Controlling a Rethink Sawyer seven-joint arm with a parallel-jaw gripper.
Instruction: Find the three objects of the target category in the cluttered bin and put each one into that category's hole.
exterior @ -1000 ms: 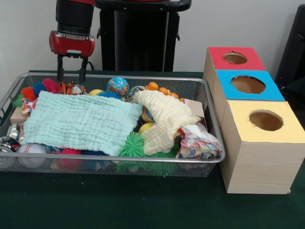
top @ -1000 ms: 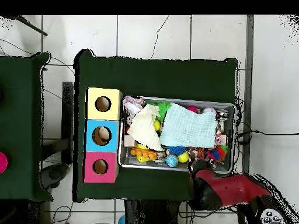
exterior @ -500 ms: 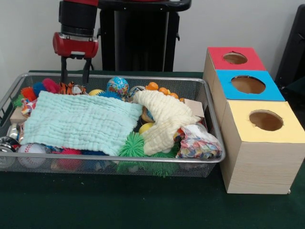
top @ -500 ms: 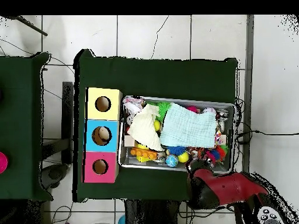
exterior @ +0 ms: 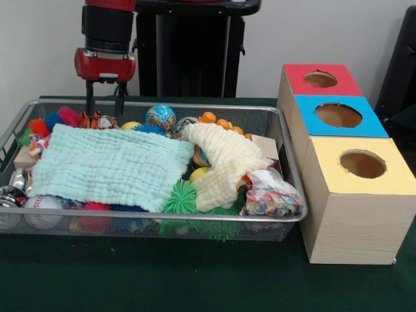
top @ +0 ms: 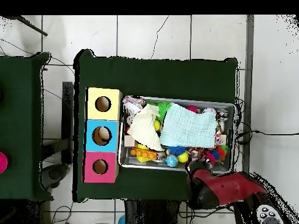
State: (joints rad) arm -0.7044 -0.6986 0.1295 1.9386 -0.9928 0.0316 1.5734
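Change: end effector (exterior: 104,103) sits a little further right and slightly lower than a second ago, drifting along the far rim of the bin (exterior: 294,170).
End effector: two dark fingers hang apart, nothing between them, above the bin's far left corner.
Below it: tiger-striped toy (exterior: 97,120), with fuzzy orange, blue and pink toys just left.
Bin contents: mint cloth (exterior: 107,166) and cream cloth (exterior: 225,161) cover much of the clutter; globe ball (exterior: 160,117) and orange pieces (exterior: 221,122) lie at the far side.
Holes: red box (exterior: 320,79), blue box (exterior: 338,116), yellow box (exterior: 361,165) stand right of the bin on the counter (exterior: 195,279).
Meaning: searching continues, likely; nothing is picked yet, target category unclear.
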